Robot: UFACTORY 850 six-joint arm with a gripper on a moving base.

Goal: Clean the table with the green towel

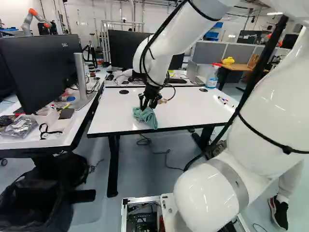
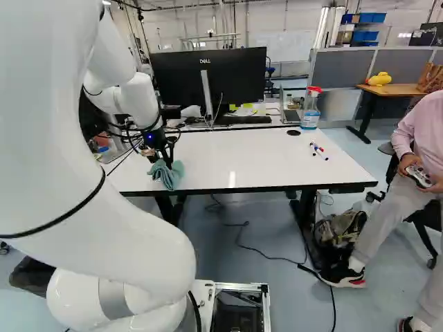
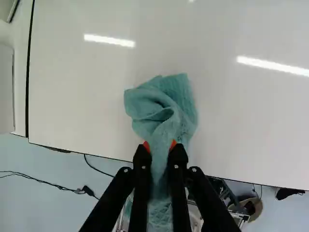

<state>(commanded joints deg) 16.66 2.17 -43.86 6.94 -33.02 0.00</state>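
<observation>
In the left base view my gripper points down at the near edge of the white table, over the green towel. The wrist view has the gripper shut on the towel, an orange pad on either side of the bunched cloth. Part of the towel spreads on the tabletop ahead of the fingers, and the rest runs back between them. In the right base view the towel lies at the table's near left.
A spray bottle stands at the table's far side, with markers nearer. Monitors stand beyond it. A cluttered desk adjoins the left side. Another robot is far back. A person sits to the right.
</observation>
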